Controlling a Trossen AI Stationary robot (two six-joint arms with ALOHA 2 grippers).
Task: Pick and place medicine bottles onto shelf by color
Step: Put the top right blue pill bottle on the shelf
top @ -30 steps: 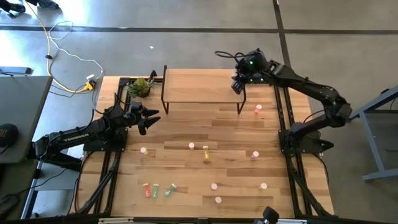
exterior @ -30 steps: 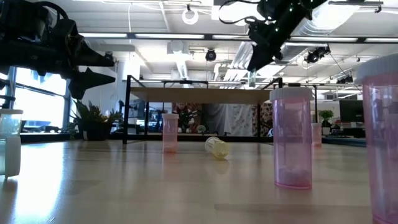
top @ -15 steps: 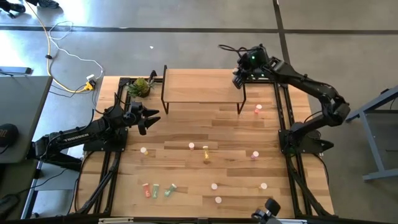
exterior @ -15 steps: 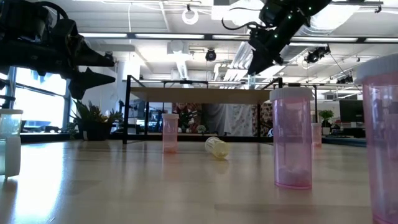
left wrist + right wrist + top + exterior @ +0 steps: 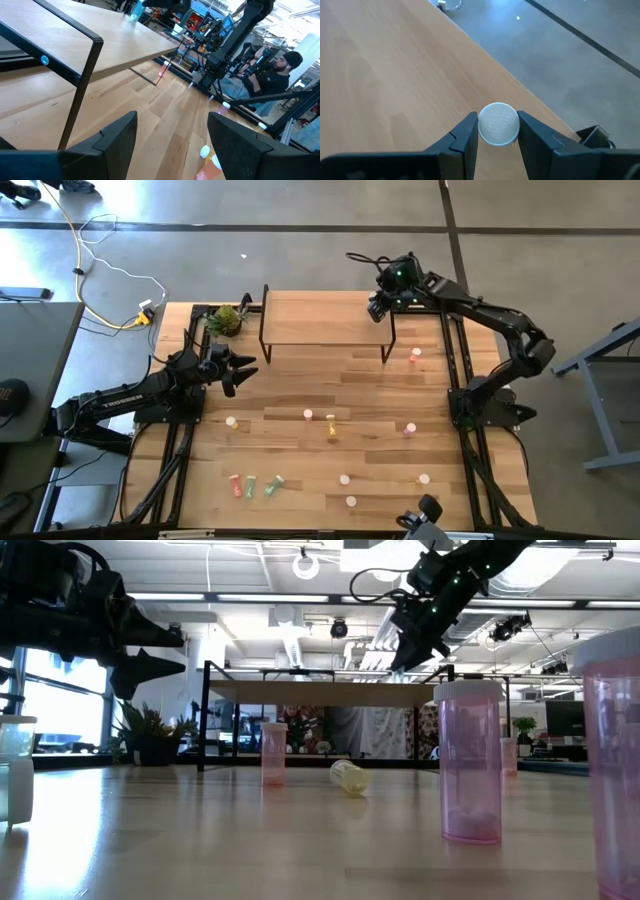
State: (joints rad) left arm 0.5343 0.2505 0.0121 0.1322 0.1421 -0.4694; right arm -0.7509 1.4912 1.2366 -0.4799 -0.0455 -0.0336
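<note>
Held a white-capped bottle point(image 5: 498, 124) upright, pinched in the right claw point(image 5: 379, 304), above the far right corner of the shelf point(image 5: 320, 320). Shelf top right below, so only a short way down to set it. Cap seen only in the right wrist view; colour white. Left claw point(image 5: 243, 369) waited open at the bench's left, farther from that corner.
</note>
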